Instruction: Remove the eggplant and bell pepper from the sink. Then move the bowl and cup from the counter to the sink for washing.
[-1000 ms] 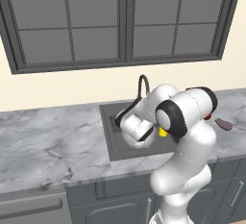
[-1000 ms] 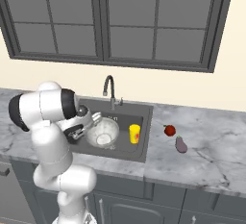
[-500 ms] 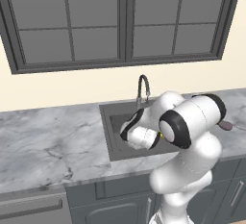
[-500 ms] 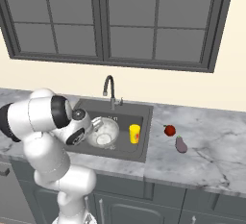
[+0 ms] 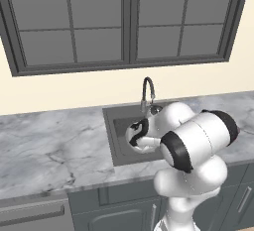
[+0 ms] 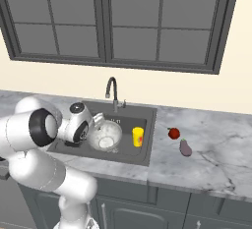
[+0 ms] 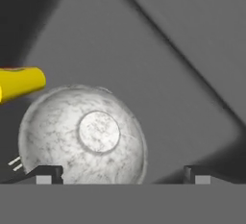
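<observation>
Left base view: the sink (image 5: 117, 141) holds the arm's wrist. Right base view: bowl (image 6: 105, 136) and upright cup (image 6: 138, 136) sit in the basin; bell pepper (image 6: 173, 133) and eggplant (image 6: 185, 147), lengthwise toward 11 o'clock, lie on the counter (image 6: 216, 159). Hand view: gripper (image 7: 122, 174) spread wide, holding nothing; cup at 10 o'clock of bowl. No readable writing.

We're seeing a veined marble counter (image 6: 206, 154), polished-looking, and a matt dark grey sink (image 6: 142, 155). The bowl (image 7: 81, 134) is looking marbled and smooth, the cup (image 6: 138, 136) glossy yellow with a reddish mark, plastic-like.

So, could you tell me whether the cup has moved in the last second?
No. The cup stands upright in the sink, right of the bowl.
</observation>
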